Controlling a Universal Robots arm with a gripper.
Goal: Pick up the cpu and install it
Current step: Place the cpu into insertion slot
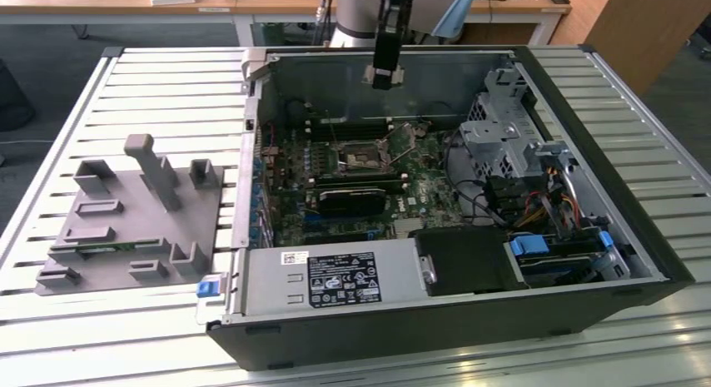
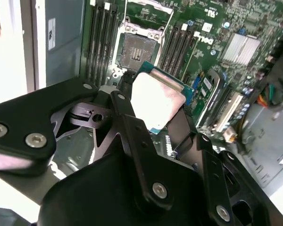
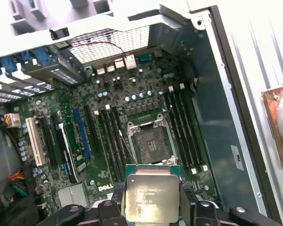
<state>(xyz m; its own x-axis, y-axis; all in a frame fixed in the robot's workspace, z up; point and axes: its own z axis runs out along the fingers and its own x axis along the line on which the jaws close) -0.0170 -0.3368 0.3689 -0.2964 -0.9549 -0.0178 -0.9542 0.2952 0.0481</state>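
Your slatted metal bench (image 1: 166, 79) carries one open black computer case (image 1: 444, 329) and, on the exterior view's left, one grey plastic tray (image 1: 122, 229). The arm comes straight down over the case's far side, with its black hand (image 1: 385, 75) hanging above the board and apart from it. In both wrist views the hand (image 3: 153, 209) (image 2: 155, 115) grips by its edges the one small square cpu with a silvery metal top (image 3: 152, 195) (image 2: 158, 99). Beyond it lies the green motherboard (image 3: 108, 99) with one square metal-framed socket (image 3: 153, 143), its cover lifted.
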